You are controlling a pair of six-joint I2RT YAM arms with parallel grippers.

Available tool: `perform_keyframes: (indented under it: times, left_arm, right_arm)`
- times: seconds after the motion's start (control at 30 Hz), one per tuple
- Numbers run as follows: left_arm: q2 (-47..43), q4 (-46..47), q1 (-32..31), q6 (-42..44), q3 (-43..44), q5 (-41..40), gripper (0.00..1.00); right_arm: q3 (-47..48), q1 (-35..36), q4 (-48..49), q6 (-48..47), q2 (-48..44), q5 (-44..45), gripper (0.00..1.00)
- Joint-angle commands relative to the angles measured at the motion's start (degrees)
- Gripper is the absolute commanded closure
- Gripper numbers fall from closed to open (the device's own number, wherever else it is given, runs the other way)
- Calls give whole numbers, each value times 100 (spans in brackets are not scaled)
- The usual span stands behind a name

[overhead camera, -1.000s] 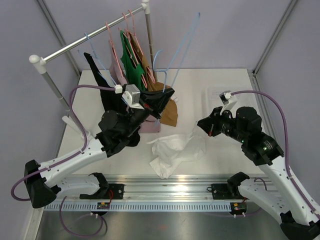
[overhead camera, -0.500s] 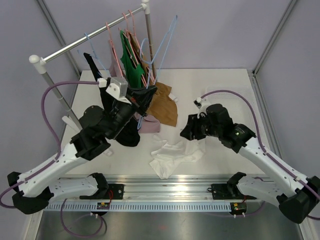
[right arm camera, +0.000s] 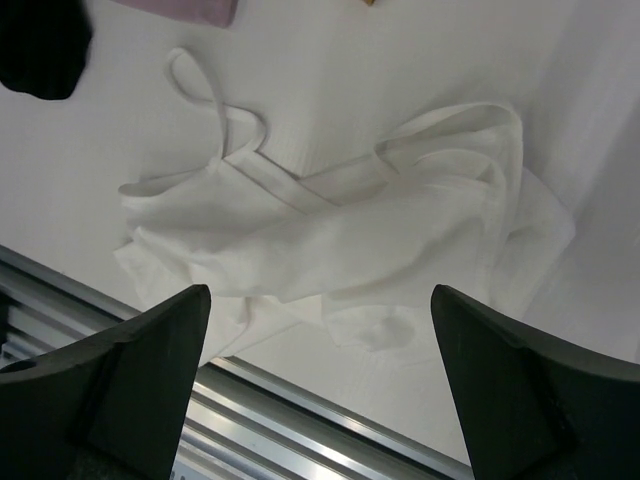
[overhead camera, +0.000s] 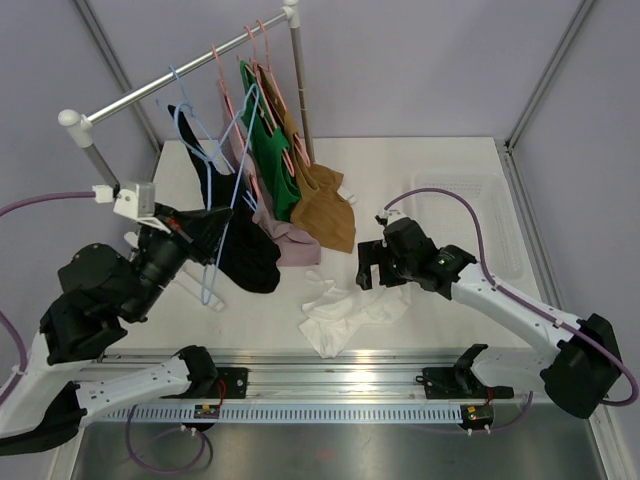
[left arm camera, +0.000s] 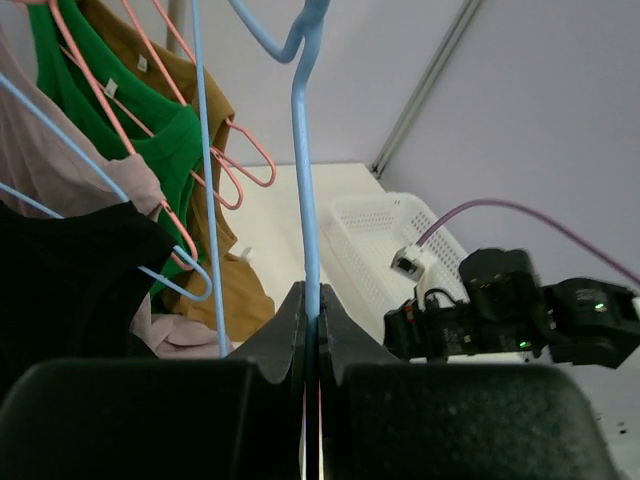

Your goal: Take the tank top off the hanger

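Note:
The white tank top (overhead camera: 345,310) lies crumpled on the table near the front edge, off any hanger; the right wrist view shows it bunched and folded over. My right gripper (overhead camera: 370,265) hovers just above it, open, with nothing between its fingers (right arm camera: 320,292). My left gripper (overhead camera: 190,228) is at the left, in front of the rack, shut on the wire of a bare light-blue hanger (left arm camera: 305,200). That hanger (overhead camera: 207,268) stands up in front of the hanging clothes.
A clothes rack rail (overhead camera: 170,85) crosses the back left, carrying hangers with green (overhead camera: 270,140), brown (overhead camera: 325,210), pink (overhead camera: 285,240) and black (overhead camera: 240,250) tops. A white basket (overhead camera: 500,220) sits at the right. A metal rail (overhead camera: 340,375) runs along the front edge.
My right gripper opened and let go of the white tank top, moving down and left over it. My left arm swung left, carrying the bare blue hanger away from the garment.

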Motion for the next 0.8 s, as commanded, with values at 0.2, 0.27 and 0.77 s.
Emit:
perform_keyframes:
  times: [0.2,0.27,0.77]
  left_arm:
    - [-1036,-1475,-25,-1568,396,-1113,100]
    - [-1239,-1844,-17,-1781,440,-1193,100]
    - [218,-3955,335,-2626,1240,-3223,100]
  right_arm:
    - [50,45,573,23,739,485,1]
    - [111,45,626,-12,958,511,1]
    - [489,45,485,22,837,591,0]
